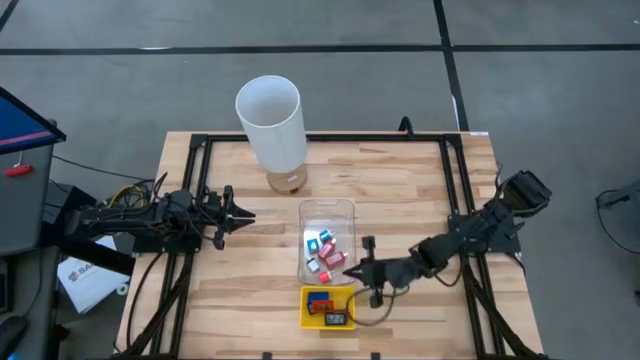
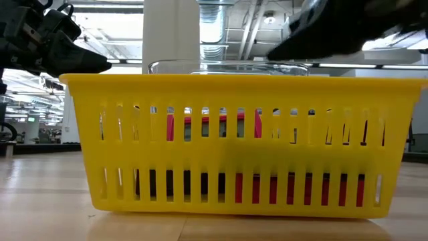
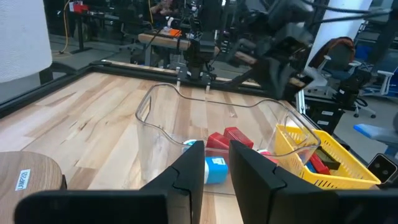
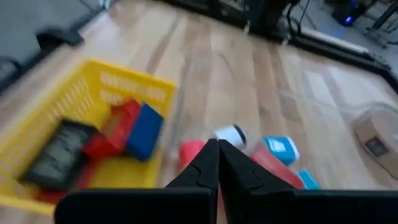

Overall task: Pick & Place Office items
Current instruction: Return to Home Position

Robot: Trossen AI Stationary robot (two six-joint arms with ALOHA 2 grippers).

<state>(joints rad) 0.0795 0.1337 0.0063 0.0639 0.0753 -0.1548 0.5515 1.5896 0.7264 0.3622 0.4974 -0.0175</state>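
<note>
Small office items, blocky pieces in red, blue, white and black: all that I can find lie in containers.
- One cluster [image 1: 325, 250] of red, blue and white bits sits in the clear plastic rectangular bin [image 1: 345, 207] at mid-table.
- A blue block [image 1: 318, 298], a red piece and a flat black piece [image 1: 338, 319] sit in the yellow slotted basket [image 1: 304, 318], which stands just beside the bin's near end.
- I see none loose on the bare wood.

Judgement: placing looks finished. What remains is drawing my arms back.

My right pincer [image 1: 350, 270] is pressed closed on nothing. It hangs at the clear bin's right edge, near the basket, with the arm stretched out. My left pincer [image 1: 245, 213] is narrowly parted and empty. It points at the bin from the left, apart from it.

The pale wooden plank table [image 1: 400, 180] has a black frame. A tall white cylinder [image 1: 272, 125] stands at its far side on a round wooden base [image 1: 286, 183].

Beyond the table are grey floor [image 1: 540, 80], benches, office chairs and ceiling lights.
</note>
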